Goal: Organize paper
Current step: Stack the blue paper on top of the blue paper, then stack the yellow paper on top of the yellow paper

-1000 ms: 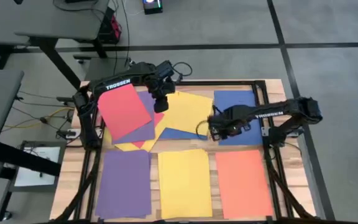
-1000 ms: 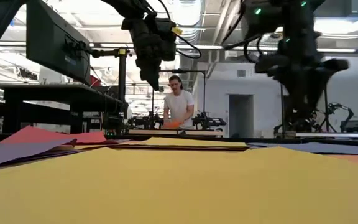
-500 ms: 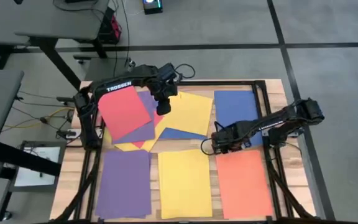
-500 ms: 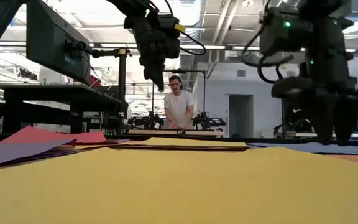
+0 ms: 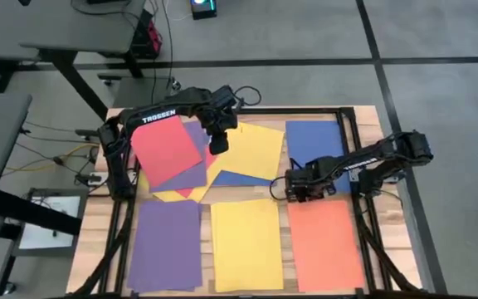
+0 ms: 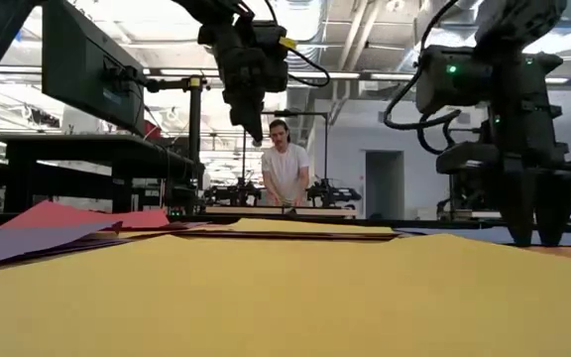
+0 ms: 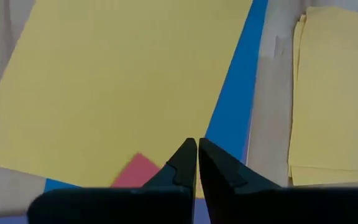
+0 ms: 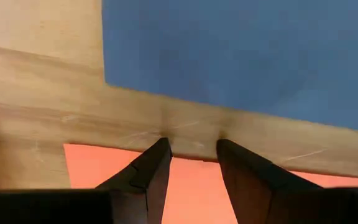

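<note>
Neat stacks along near edge: three, purple (image 5: 166, 245), yellow (image 5: 246, 245), orange (image 5: 325, 242)
Separate blue sheet: one (image 5: 315, 143)
Jumbled pile: one (image 5: 210, 162)
Robot arms: two
People in background: one (image 6: 285, 165)

Grey floor (image 5: 322, 33), dark side tables (image 5: 73, 25)

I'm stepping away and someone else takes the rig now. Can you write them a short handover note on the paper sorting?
Left gripper: shut, empty, hovering over the mixed pile at the table's far left, above the tilted yellow sheet.
Right gripper: open, empty, low over bare table wood between the blue stack and the orange stack.
Done: neat purple stack, yellow stack and orange stack along the near edge; blue stack at far right.
Left: the mixed pile of red, purple, yellow and blue sheets needs sorting; no red stack exists yet.
</note>
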Motion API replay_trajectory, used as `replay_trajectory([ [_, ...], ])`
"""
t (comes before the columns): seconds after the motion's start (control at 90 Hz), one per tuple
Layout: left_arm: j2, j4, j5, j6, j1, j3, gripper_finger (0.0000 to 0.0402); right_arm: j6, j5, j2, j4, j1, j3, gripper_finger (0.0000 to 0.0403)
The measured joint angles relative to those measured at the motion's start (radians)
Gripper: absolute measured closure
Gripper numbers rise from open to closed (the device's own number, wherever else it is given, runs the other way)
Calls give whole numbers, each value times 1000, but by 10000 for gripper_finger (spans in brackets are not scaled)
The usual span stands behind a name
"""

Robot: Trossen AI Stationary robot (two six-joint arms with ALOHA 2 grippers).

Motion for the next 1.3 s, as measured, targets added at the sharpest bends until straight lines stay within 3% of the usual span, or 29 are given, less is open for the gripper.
replay_trajectory([
  [0.444,0,0,0,0,0,0,402,-115,31,1,3,-127,-1,270],
  [0.8,0,0,0,0,0,0,402,-191,39,2,5,-131,3,270],
  [0.956,-1,-1,0,17,0,0,402,-223,72,-8,-34,-123,55,270],
  [1.144,-51,7,-5,11,7,15,402,-270,56,-113,-44,-82,169,270],
  [1.3,-87,21,-7,-21,17,16,402,-326,75,-173,-20,-111,218,270],
])
